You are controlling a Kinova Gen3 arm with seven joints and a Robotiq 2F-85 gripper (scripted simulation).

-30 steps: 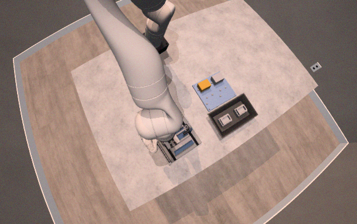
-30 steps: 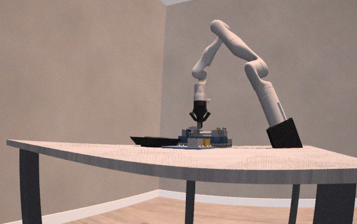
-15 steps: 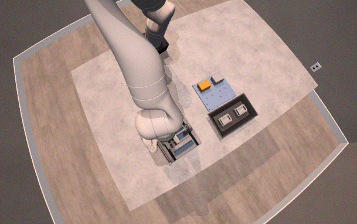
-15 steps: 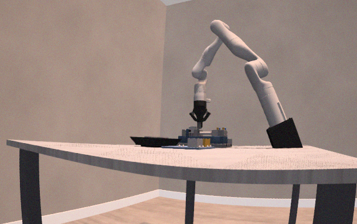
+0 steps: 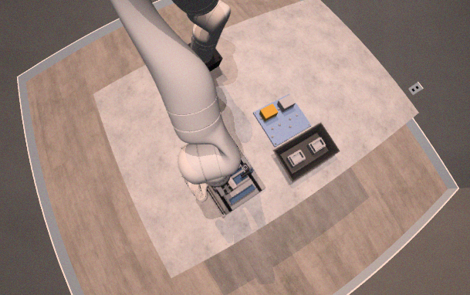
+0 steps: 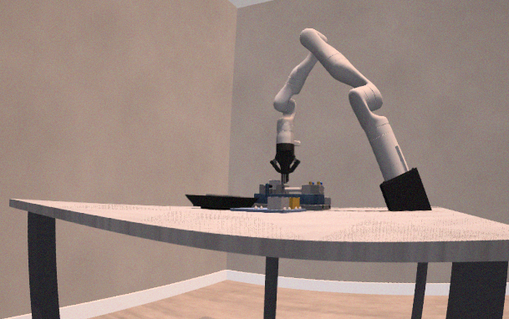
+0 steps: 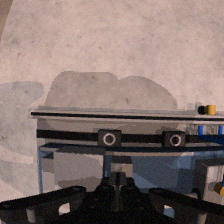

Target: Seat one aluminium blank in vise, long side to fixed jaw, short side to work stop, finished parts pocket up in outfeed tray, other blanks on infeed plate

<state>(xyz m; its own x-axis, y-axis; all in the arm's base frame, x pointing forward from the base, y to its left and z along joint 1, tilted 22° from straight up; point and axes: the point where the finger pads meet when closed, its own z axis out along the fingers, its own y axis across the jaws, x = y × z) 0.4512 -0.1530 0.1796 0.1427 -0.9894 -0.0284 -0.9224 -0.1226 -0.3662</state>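
Note:
The vise [image 5: 235, 189] stands on the mat, partly hidden by my arm. My gripper [image 6: 284, 180] hangs straight down just over the vise's middle, with its fingers shut and nothing between them. In the wrist view the shut fingers [image 7: 117, 181] sit low over the vise body [image 7: 125, 142]. A pale block [image 5: 237, 182] shows in the vise opening; I cannot tell how it sits. The blue infeed plate [image 5: 282, 120] holds a brass blank [image 5: 269, 111] and an aluminium blank [image 5: 286, 102], both flat. The dark outfeed tray [image 5: 306, 151] holds two finished parts [image 5: 295, 157] [image 5: 317, 145], pocket up.
The arm's base [image 6: 405, 189] stands at the far side of the table. The arm's links hang over the vise's left side in the overhead view. Small pins stud the infeed plate. The tray lies right next to the plate's near edge.

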